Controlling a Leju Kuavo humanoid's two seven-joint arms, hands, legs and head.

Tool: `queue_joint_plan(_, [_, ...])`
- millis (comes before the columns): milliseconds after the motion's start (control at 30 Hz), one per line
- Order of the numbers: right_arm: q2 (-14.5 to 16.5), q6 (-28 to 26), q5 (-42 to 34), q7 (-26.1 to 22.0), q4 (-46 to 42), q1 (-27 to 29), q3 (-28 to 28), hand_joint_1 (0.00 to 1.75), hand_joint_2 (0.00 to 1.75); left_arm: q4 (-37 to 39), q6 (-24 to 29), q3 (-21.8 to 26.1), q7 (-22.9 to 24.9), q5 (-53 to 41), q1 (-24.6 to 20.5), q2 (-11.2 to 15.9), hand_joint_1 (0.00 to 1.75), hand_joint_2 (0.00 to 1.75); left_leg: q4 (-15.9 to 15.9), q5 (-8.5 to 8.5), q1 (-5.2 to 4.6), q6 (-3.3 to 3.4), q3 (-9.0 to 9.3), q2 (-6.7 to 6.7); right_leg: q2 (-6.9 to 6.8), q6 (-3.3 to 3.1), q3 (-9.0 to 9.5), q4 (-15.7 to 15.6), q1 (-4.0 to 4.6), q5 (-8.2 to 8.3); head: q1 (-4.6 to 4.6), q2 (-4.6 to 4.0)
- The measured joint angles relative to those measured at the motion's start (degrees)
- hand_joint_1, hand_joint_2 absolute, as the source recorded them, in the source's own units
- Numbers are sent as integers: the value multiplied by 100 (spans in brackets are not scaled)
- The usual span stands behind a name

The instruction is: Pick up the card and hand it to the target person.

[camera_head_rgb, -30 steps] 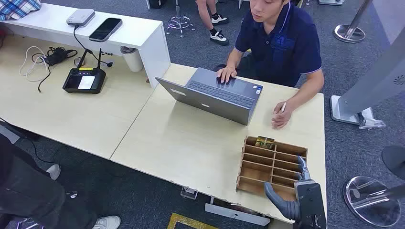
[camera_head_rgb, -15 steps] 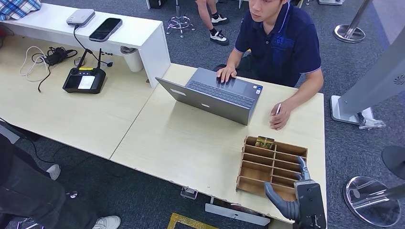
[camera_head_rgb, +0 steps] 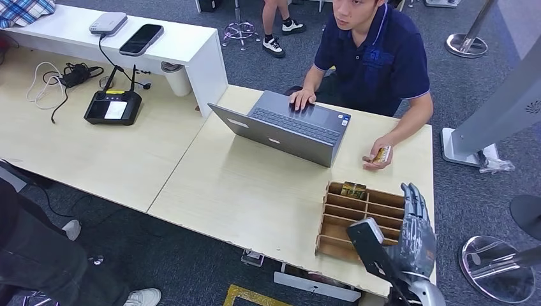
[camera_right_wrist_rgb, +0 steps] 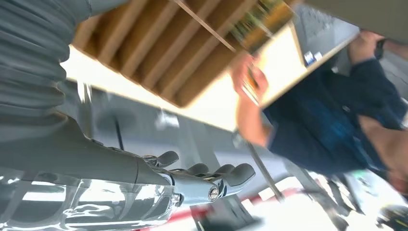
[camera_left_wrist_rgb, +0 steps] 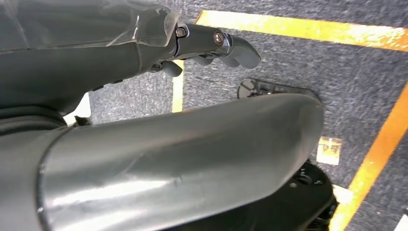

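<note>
Card (camera_head_rgb: 353, 189) sits at my right robot hand's (camera_head_rgb: 413, 237) eleven o'clock, in the tray's (camera_head_rgb: 332, 240) far slot; fingers apart, holding nothing.

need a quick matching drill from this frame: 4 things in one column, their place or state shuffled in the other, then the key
Things:
1. card
2. laptop
3. right hand
4. phone

Place or state:
A. lying on the white raised shelf at the far left
B. raised over the near right corner of the wooden organizer, holding nothing
C. standing in the organizer's far-left slot
D. open on the table, the person's hand on its keyboard

Pairs: 1-C, 2-D, 3-B, 4-A
</note>
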Motion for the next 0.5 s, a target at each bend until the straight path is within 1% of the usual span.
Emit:
queue_joint_plan(200, [-179, -74, 1482, 353, 490, -811, 688, 0, 175, 0, -17, -35, -11, -24, -38, 99, 0, 0, 0, 3, 0, 0, 0, 1, 2, -3, -1, 5, 0, 2, 0, 0])
queue_joint_plan(267, [-214, -68, 1737, 445, 695, -1080, 950, 0, 175, 0, -21, -45, -13, -15, -55, 126, 0, 0, 0, 3, 0, 0, 1, 0, 1, -3, -1, 4, 0, 2, 0, 0])
queue_joint_plan(367, [-242, -58, 1849, 504, 924, -1354, 1213, 0, 175, 0, -21, -50, -14, -2, -61, 152, 0, 0, 0, 3, 0, 0, -2, -1, -1, -3, -1, 4, 0, 1, 0, 0])
queue_joint_plan(400, [-251, -46, 1874, 509, 991, -1432, 1278, 41, 175, 0, -21, -50, -14, 2, -61, 159, 0, 0, 0, 3, 0, 0, -3, 0, 0, -3, -2, 4, 0, 1, 0, 0])
queue_joint_plan(500, [-270, 55, 1966, 546, 1271, -1738, 1520, 172, 175, 0, -21, -51, -15, 13, -72, 178, 0, 0, 0, 3, 0, 0, -3, 2, 2, -3, -2, 4, 0, 1, 0, 0])
